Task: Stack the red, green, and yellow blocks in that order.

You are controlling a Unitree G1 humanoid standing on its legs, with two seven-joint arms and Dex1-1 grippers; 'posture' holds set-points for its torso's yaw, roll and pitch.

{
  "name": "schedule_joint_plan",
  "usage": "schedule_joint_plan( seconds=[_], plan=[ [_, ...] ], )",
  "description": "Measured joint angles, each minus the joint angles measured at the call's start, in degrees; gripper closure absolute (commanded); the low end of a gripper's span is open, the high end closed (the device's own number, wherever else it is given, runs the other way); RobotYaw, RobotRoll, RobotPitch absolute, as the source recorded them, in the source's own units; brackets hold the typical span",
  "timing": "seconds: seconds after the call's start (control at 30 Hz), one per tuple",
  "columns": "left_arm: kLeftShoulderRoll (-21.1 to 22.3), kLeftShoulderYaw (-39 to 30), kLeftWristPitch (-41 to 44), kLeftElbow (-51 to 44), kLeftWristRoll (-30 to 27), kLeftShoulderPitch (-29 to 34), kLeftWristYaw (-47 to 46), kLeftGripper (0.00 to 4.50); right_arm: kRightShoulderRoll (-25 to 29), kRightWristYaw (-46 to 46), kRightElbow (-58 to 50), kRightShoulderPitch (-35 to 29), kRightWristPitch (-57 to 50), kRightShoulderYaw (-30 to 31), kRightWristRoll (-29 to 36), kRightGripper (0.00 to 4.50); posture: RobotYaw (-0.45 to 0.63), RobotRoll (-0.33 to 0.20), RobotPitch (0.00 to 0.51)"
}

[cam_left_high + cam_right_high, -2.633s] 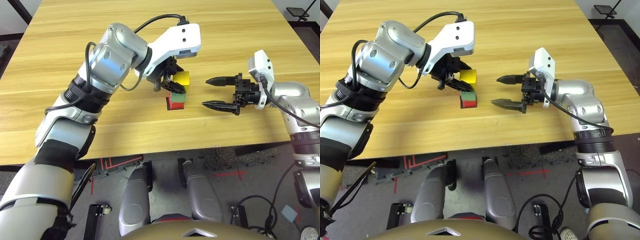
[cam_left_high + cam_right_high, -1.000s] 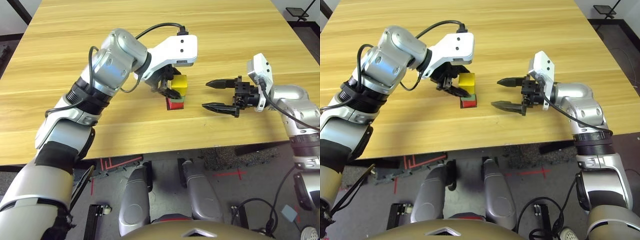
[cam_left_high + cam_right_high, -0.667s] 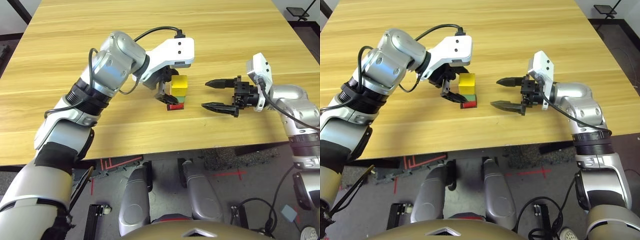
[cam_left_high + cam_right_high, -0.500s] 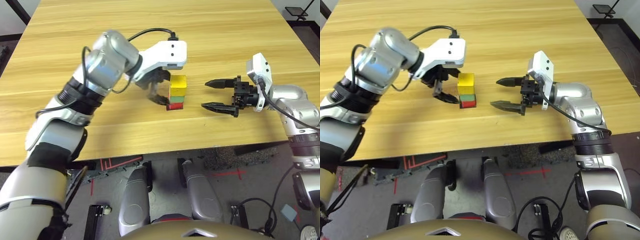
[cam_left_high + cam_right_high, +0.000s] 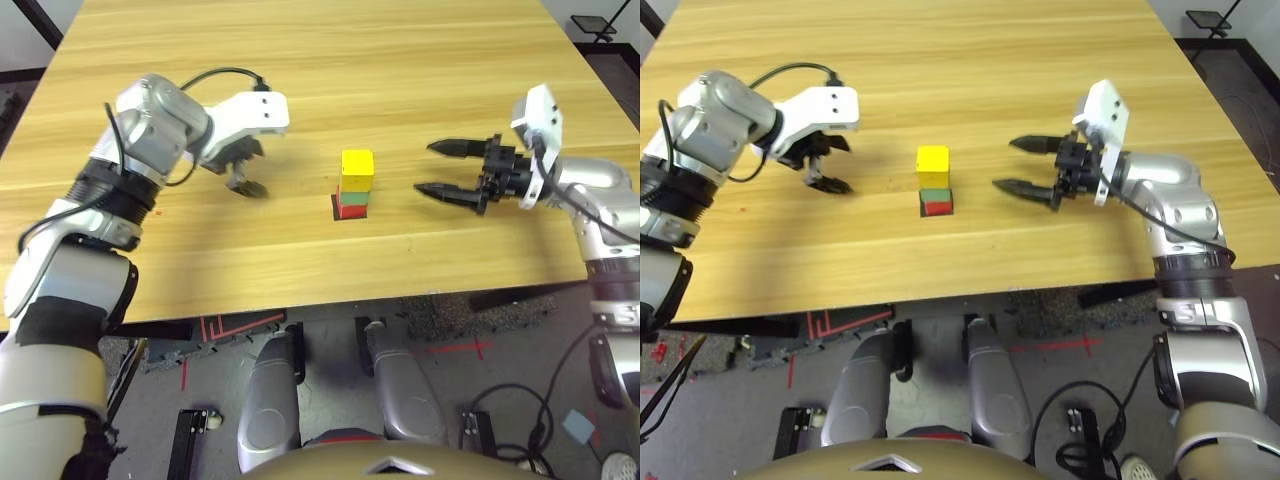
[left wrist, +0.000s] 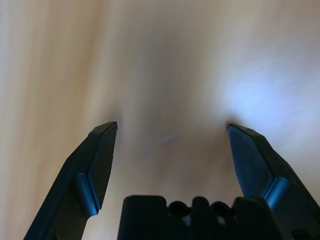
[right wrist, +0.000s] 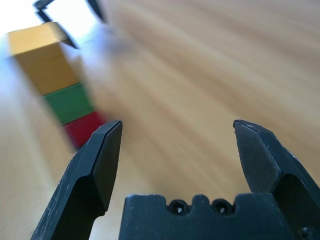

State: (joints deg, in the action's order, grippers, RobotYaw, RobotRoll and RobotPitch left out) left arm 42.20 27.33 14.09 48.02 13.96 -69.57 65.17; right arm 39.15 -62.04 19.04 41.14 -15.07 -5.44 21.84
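Three blocks stood in one upright column near the middle of the table [image 5: 450,60]: red block [image 5: 350,210] at the bottom, green block [image 5: 353,194] on it, yellow block [image 5: 357,165] on top. The faces lined up closely, with no visible tilt. The column sat on a flat black patch [image 5: 335,207], whose edge showed along the left of the red block.

Left gripper [image 5: 240,176] was well to the left of the column, low over bare wood, released, its jaws spread and holding nothing. The left wrist view showed both fingers [image 6: 95,165] wide apart with plain tabletop between them.

Right gripper [image 5: 443,168] was to the right of the column, pointed toward it, also released and empty. Its two fingers [image 7: 95,165] stood wide apart. In the right wrist view the column appeared beyond the gripper and off to one side of its open gap, not between the fingers. The dark tips of the left gripper showed behind the yellow block in that view.

Nothing lay between either gripper and the column. A black cable [image 5: 215,75] looped above the left wrist. Below the near table edge, the floor [image 5: 440,340] carried red tape marks.
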Motion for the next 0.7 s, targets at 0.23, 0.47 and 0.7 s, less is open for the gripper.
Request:
schedule_joint_plan(
  seconds=[0.23,0.47,0.7],
  plan=[
    [-1.15,-10.36,-2.39,9.34,-0.93,-4.90,-15.58,0.02,-0.62,12.21,9.28,6.48,4.35,-5.21,-1.47,0.00,0.17,0.083,0.244],
    [-6.29,-24.46,5.95,-6.19,-7.58,2.73,-31.32,0.02,-2.11,24.98,15.50,8.93,9.84,-9.12,-3.36,0.00,0.16,0.095,0.258],
    [-14.52,-36.49,25.19,-38.65,-8.53,22.46,-49.46,0.02,-2.38,36.96,17.23,8.97,16.18,-12.71,-5.83,0.00,0.16,0.103,0.264]
  ],
)
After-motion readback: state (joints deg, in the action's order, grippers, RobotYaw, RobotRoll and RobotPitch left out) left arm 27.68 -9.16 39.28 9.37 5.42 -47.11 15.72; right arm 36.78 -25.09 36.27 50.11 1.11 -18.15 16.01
